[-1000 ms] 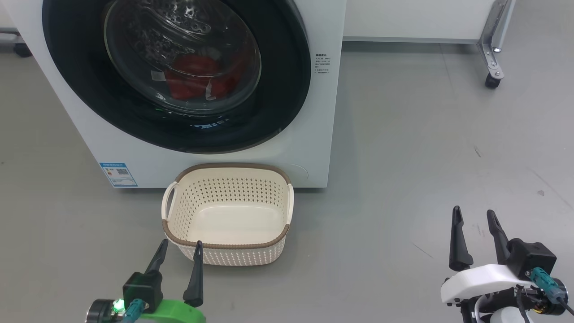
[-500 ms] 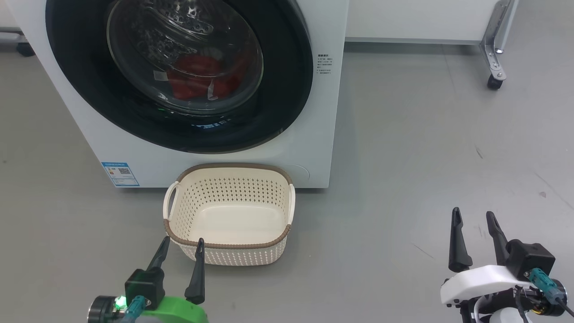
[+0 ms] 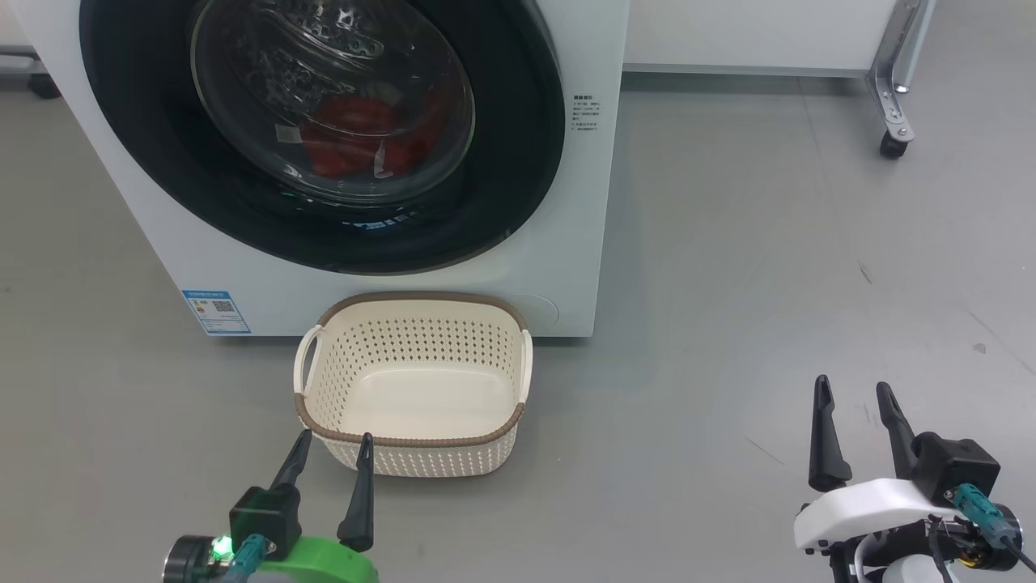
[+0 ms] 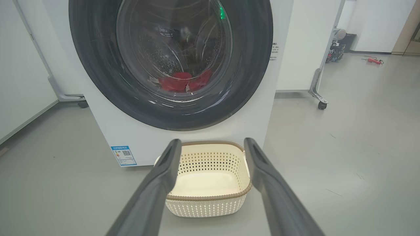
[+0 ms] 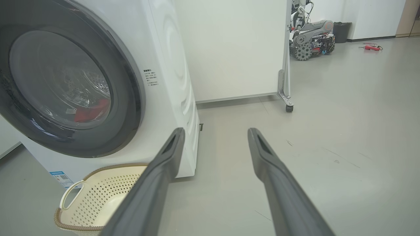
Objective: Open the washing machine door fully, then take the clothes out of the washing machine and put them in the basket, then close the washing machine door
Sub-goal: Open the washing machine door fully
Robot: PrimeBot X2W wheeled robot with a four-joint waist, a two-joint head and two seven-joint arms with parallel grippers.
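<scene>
clothes [image 3: 348, 138] — red heap behind closed door [image 3: 518, 162] | left end effector [image 3: 336, 437], right end effector [image 3: 852, 383] — spread wide, empty

My left end effector [image 3: 336, 437] sits low on my left side, its two dark left fingers [image 3: 358, 494] angled up and forward, spread apart with nothing between them, on a green wrist mount [image 3: 324, 560] with a small green light [image 3: 215, 549] lit. My right end effector [image 3: 852, 385] sits low on my right, right fingers [image 3: 825, 441] pointing up, spread wide, gripping nothing, on a white wrist shell [image 3: 866, 500] with a black block [image 3: 955, 468]. The two are well apart.
</scene>
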